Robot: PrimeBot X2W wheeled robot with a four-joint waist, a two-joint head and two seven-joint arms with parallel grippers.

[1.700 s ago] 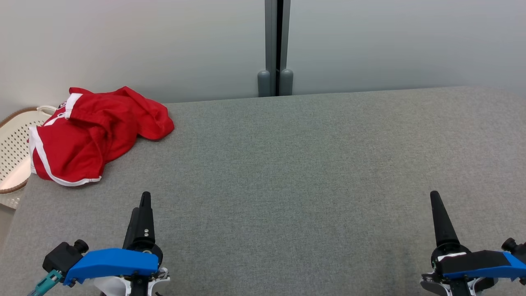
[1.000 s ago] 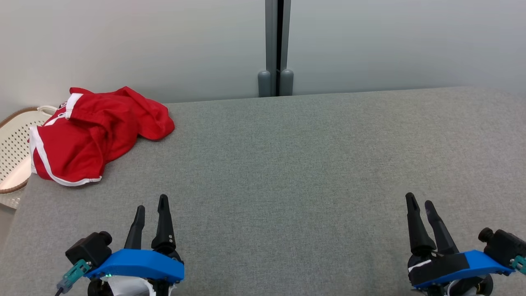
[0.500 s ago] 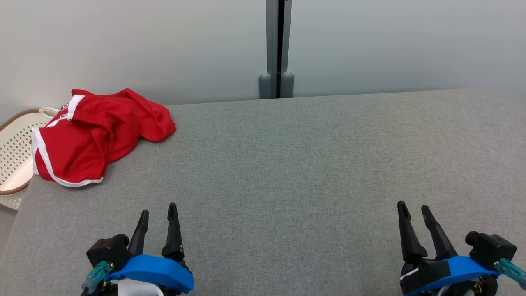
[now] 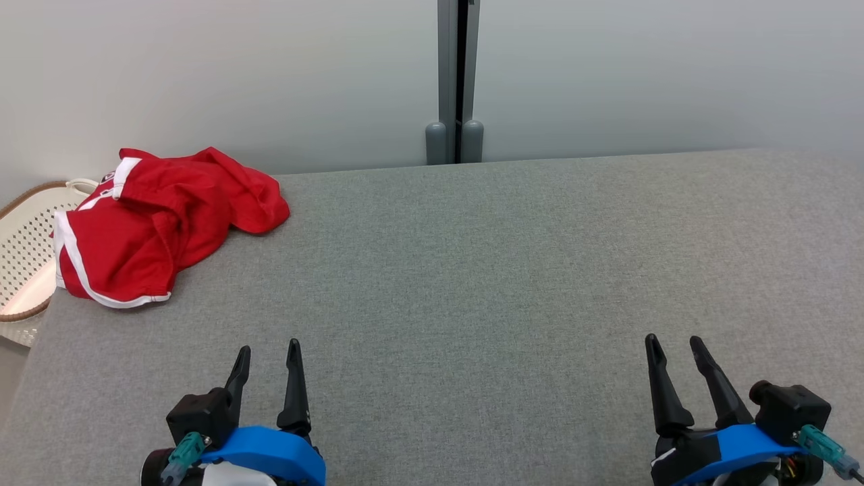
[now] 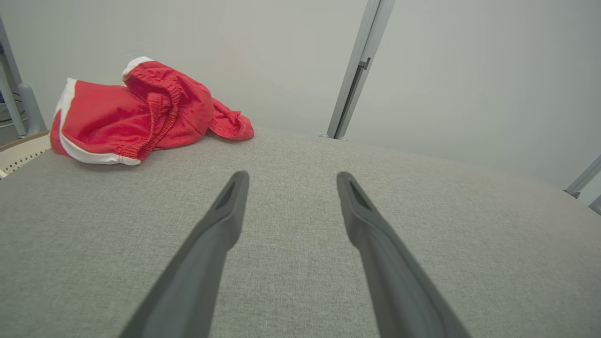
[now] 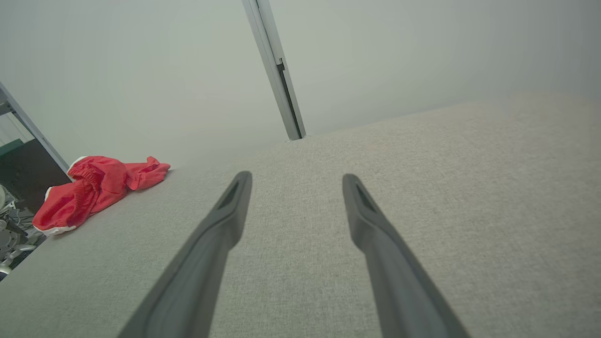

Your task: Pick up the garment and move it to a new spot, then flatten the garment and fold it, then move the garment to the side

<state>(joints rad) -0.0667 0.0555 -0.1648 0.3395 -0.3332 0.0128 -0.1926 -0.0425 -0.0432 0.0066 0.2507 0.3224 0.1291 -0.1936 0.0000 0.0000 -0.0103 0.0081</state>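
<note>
The garment (image 4: 155, 219) is a crumpled pair of red shorts with white trim, lying at the far left corner of the grey table (image 4: 472, 283). The left wrist view has the garment (image 5: 136, 112) ahead and to the left, and the right wrist view shows the garment (image 6: 94, 190) far off at the left. My left gripper (image 4: 268, 351) hovers open near the table's front edge, well short of the shorts, with nothing between its fingers. Low at the front right, my right gripper (image 4: 673, 341) is open and empty too.
A white perforated basket (image 4: 23, 250) with a brown rim stands beside the table's left edge, partly under the shorts. A pale wall with a grey vertical post (image 4: 455, 81) runs behind the table. The wide grey tabletop between both grippers is bare.
Both grippers have turned about their wrists, so each now shows two spread fingers, and they have drawn back toward the lower edge. The head camera has tilted slightly. The shorts lie as before.
</note>
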